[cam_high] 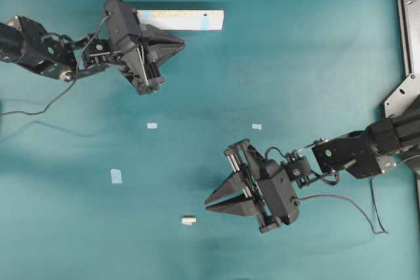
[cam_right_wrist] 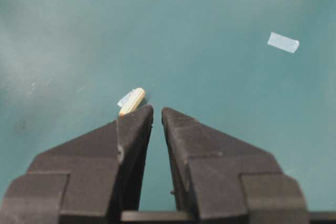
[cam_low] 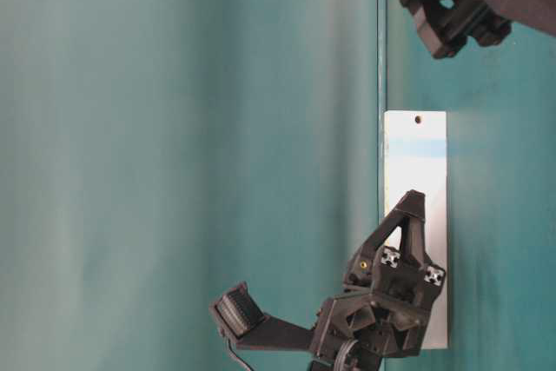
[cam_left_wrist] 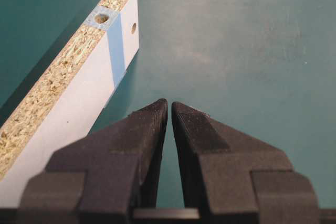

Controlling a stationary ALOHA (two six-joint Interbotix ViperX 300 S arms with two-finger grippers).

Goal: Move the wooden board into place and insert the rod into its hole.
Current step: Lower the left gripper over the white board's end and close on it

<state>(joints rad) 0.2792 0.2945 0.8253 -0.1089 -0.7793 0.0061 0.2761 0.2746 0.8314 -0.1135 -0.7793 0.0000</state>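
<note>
The left gripper is clenched on nothing, its tips nearly touching, just beside the board. Its wrist view shows the board's speckled chipboard edge, a hole in that edge under pale-blue tape, and another hole in the white face. Overhead, the board lies near the tabletop's far edge. The right gripper is closed and empty too, with a narrow slit between its tips; the rod, a short cream peg, lies just ahead, near the front edge overhead
</note>
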